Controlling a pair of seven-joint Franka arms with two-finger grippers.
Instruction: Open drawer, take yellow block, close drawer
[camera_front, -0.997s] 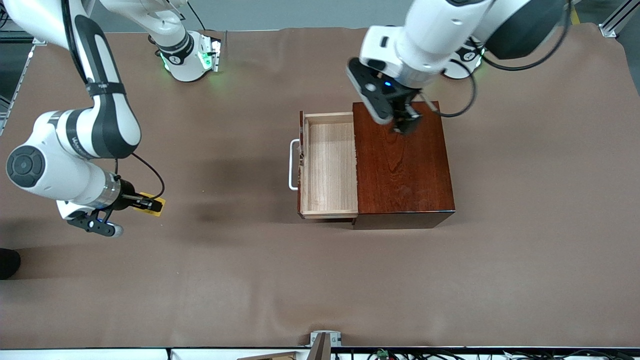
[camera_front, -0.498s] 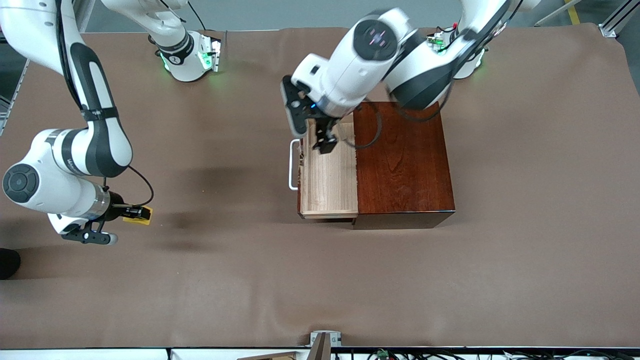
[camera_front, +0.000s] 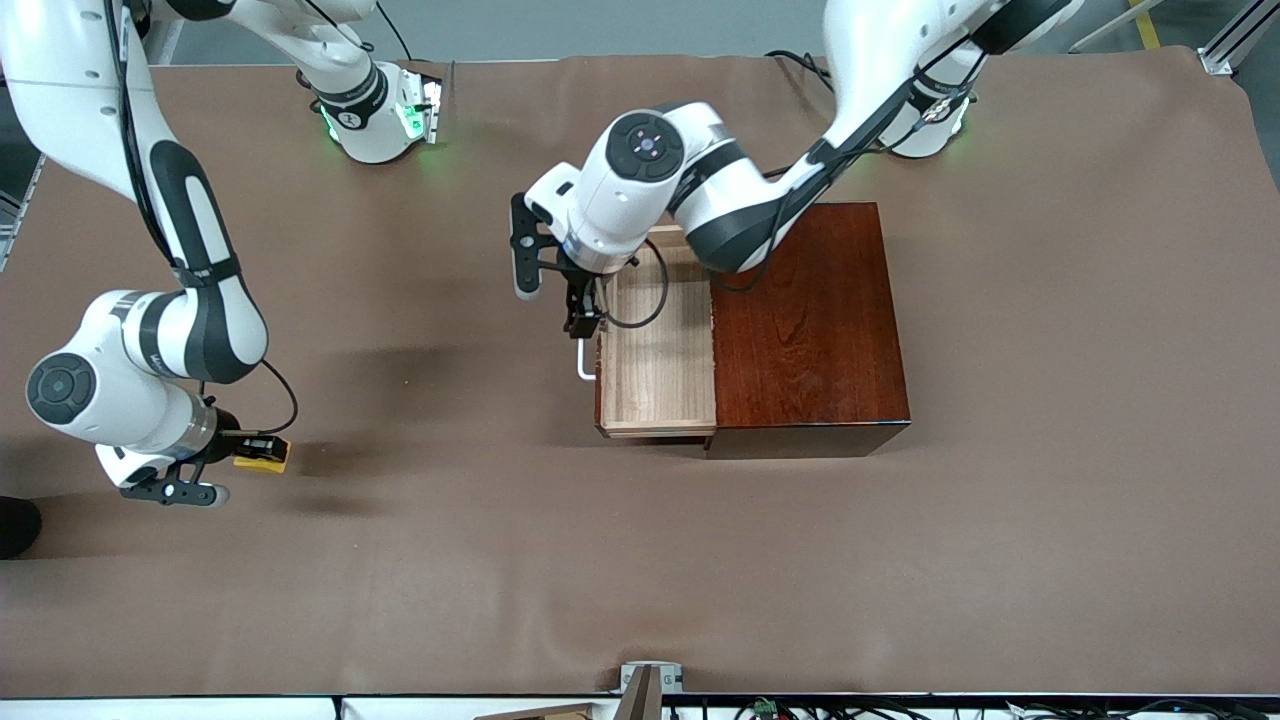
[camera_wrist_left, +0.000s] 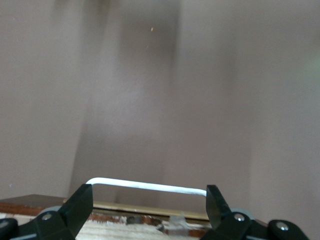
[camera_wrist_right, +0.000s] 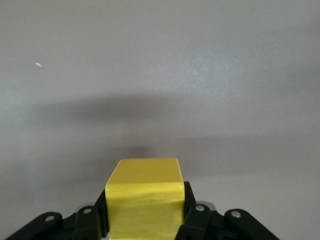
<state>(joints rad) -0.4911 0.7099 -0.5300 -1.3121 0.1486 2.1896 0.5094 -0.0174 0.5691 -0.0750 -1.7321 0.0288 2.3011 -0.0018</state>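
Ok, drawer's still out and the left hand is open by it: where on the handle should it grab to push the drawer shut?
Probably the straight middle run of the white handle, coming down from above. The bar stands off the front of the drawer, leaving a gap for a finger. The left hand hangs open over the bar, its fingers spread along it. The right hand holds the yellow block.

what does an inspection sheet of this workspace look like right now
surface: brown table cover, creased.
job's things: drawer of the wooden box pulled open, nothing inside; yellow block out, held toward the right arm's end.
clutter: black object at the table's left edge.
grippers: left gripper over the white handle, jaws open; right gripper shut on the block.
cables: black cable looping over the drawer.
surroundings: metal frame at the table's corner.
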